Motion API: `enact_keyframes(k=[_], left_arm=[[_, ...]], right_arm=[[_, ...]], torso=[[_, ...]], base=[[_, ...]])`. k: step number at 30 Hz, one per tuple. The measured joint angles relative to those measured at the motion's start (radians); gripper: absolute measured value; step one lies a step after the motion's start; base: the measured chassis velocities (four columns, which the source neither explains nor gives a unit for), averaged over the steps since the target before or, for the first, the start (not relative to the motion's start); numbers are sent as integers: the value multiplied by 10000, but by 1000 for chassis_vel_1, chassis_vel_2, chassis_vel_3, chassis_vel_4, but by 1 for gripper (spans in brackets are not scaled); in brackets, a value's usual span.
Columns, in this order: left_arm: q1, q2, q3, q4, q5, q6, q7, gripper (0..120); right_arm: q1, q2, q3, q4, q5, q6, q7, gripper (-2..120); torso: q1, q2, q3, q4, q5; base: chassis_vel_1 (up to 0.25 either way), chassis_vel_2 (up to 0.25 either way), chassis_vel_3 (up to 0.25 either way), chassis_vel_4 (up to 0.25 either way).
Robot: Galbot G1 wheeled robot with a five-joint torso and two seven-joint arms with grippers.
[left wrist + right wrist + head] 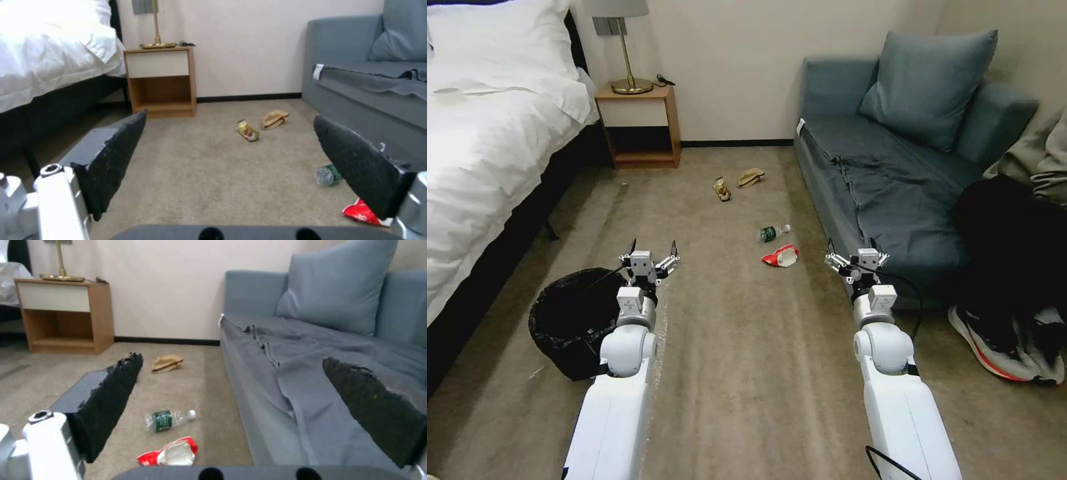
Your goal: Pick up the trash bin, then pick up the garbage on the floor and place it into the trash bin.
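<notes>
Black-lined bin: trash bin sitting lower left, ungrasped.
Fingers: left gripper and right gripper both spreading wide, empty.
Risk: fingers pinching only the loose liner, bin tipping.

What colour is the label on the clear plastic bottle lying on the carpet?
Green. The clear plastic bottle's label is dark green, and it shows best in the right wrist view.

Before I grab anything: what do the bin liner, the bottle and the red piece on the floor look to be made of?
Bin liner: thin black plastic film, glossy and crinkled. Bottle: clear, probably plastic, with a green label and a white cap; lying on its side. Red piece: crumpled wrapper, red outside, white inside; foil or paper, hard to tell. Left pincer and right pincer hang open, holding nothing.
</notes>
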Motion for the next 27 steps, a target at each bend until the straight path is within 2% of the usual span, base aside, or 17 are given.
enact_keyframes(k=[27], left_arm=[[0, 0, 0, 0, 0, 0, 0, 100]], right_arm=[[0, 0, 0, 0, 0, 0, 0, 100]], torso=[[0, 0, 0, 0, 0]], base=[[0, 0, 0, 0]])
